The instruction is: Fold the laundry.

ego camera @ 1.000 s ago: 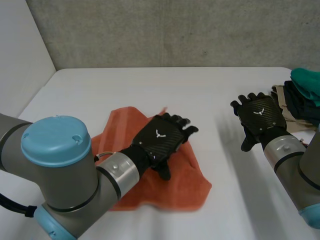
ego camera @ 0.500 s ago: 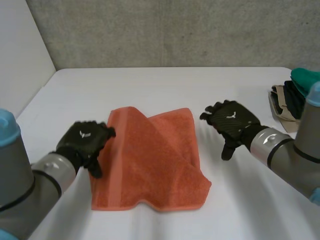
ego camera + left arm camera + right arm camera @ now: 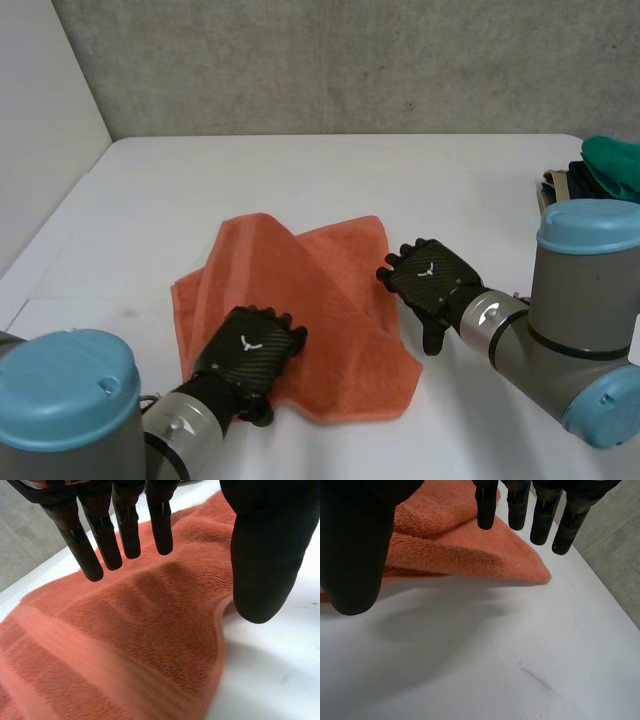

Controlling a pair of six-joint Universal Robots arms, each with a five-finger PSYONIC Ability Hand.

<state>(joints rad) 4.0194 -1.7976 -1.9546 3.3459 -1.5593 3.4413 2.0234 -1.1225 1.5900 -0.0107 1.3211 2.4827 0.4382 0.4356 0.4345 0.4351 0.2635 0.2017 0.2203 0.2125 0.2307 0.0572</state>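
Observation:
An orange towel (image 3: 310, 290) lies loosely folded in the middle of the white table (image 3: 350, 180), one flap turned over it. My left hand (image 3: 250, 348) hovers over the towel's near left part, fingers straight and apart, holding nothing. In the left wrist view the left hand (image 3: 102, 540) has the towel (image 3: 125, 645) under its fingertips, with the thumb by the towel's edge. My right hand (image 3: 430, 282) is beside the towel's right edge, open. In the right wrist view the right hand (image 3: 355, 545) has a towel corner (image 3: 470, 555) just past its fingers, over bare table.
A pile of other clothes (image 3: 600, 175), green, dark and beige, sits at the table's far right edge. A grey wall stands behind the table. The table's left edge runs beside a white wall.
My left hand has swung from the towel's left edge to its near left part. My right hand has moved leftward and nearer, up to the towel's right edge.

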